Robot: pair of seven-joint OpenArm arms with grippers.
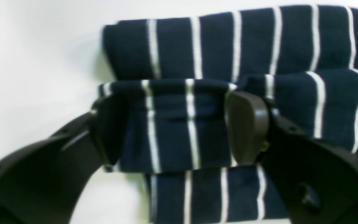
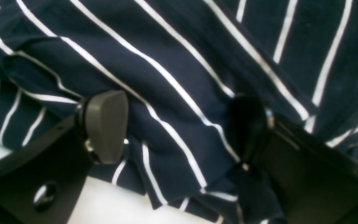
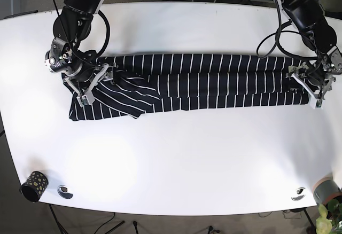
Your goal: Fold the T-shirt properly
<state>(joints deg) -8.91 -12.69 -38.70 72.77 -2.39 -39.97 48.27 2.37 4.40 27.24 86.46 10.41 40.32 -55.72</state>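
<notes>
White tabletop (image 3: pixel 176 159) carries the striped shirt (image 3: pixel 203 82), folded into a long band across its middle, a rumpled sleeve flap at one end. From the left wrist, the left gripper (image 1: pixel 172 124) stands spread astride the band's end, folded cloth between its jaws, not yet pinched. From the right wrist, the right gripper (image 2: pixel 179 127) is likewise spread over loose, creased cloth. From the base view both sit at opposite ends of the shirt. Best to grip all layers squarely, then lift both ends evenly.
</notes>
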